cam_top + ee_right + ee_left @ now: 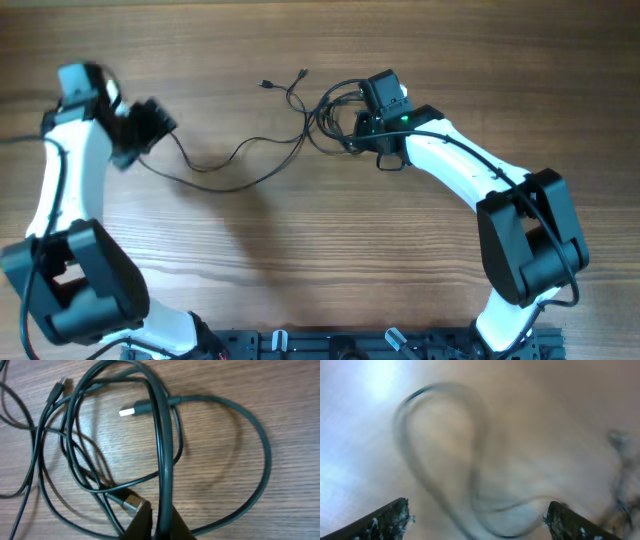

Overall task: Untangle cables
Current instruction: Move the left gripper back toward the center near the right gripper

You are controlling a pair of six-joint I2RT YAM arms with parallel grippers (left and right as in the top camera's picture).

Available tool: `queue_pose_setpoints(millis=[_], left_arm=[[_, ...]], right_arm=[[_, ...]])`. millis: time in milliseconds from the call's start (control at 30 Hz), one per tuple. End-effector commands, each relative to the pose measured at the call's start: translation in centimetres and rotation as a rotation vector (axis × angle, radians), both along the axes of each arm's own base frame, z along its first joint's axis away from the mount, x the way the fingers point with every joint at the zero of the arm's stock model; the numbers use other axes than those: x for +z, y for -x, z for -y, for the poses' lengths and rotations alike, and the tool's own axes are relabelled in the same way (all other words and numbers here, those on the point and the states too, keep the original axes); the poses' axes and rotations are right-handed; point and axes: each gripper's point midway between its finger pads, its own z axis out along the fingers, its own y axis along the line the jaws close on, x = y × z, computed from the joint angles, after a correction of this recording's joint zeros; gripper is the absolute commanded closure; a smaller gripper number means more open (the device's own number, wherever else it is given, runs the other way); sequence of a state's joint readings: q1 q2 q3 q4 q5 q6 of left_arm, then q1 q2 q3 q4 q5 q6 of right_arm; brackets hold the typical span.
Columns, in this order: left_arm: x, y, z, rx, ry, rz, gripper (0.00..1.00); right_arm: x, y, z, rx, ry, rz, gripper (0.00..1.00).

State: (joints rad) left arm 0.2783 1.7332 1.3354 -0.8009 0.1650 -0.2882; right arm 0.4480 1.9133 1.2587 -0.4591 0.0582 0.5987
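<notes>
The cables (240,165) lie on the table (300,260) with 2 slack strands running left from the tangle (335,118), their looped bend just beside the left gripper (150,128), whose jaws stand spread wide and empty. Right over the tangle sits the right gripper (159,522), pressed together on 1 cord of the loops, a silver-tipped plug (127,411) loose just beyond. Those strands' long axis runs left-right out of the tangle, so I'd judge the left arm nearer their looped bend while the right anchors the knot.
</notes>
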Motion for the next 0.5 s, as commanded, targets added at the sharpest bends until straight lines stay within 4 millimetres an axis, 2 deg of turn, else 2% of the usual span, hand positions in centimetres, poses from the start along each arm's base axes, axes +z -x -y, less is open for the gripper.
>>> queue_pose_setpoints(millis=[0, 33, 100, 133, 167, 200, 267, 367, 467], left_arm=[[3.5, -3.1, 7.8, -0.484, -0.07, 0.174, 0.04], [3.5, -3.2, 10.2, -0.604, -0.079, 0.195, 0.0], [3.5, -3.0, 13.0, -0.709, -0.097, 0.207, 0.0], [3.5, -2.8, 14.6, -0.754, -0.099, 0.21, 0.12], [3.5, -2.7, 15.6, -0.801, -0.108, 0.216, 0.31], [3.0, -2.5, 16.7, -0.871, -0.126, 0.216, 0.32], [1.8, -2.2, 18.1, -0.98, -0.188, 0.195, 0.28], [-1.2, -1.6, 19.8, -1.079, -0.232, 0.118, 0.14], [-3.2, -1.6, 20.8, -1.107, -0.22, 0.085, 0.05]], right_arm=[[-0.8, -0.5, 0.9, -0.032, 0.045, 0.012, 0.88], [-0.9, -0.5, 0.9, -0.032, 0.045, 0.012, 0.88], [-0.9, -0.5, 1.0, -0.029, 0.047, 0.011, 0.87], [-0.9, -0.4, 1.0, -0.03, 0.048, 0.008, 0.86], [-0.9, -0.4, 1.0, -0.03, 0.048, 0.008, 0.86], [-0.9, -0.4, 1.0, -0.03, 0.048, 0.008, 0.86], [-0.9, -0.4, 1.0, -0.03, 0.047, 0.009, 0.86], [-0.8, -0.6, 0.9, -0.03, 0.044, 0.016, 0.86], [-0.8, -0.6, 0.9, -0.029, 0.043, 0.016, 0.86]])
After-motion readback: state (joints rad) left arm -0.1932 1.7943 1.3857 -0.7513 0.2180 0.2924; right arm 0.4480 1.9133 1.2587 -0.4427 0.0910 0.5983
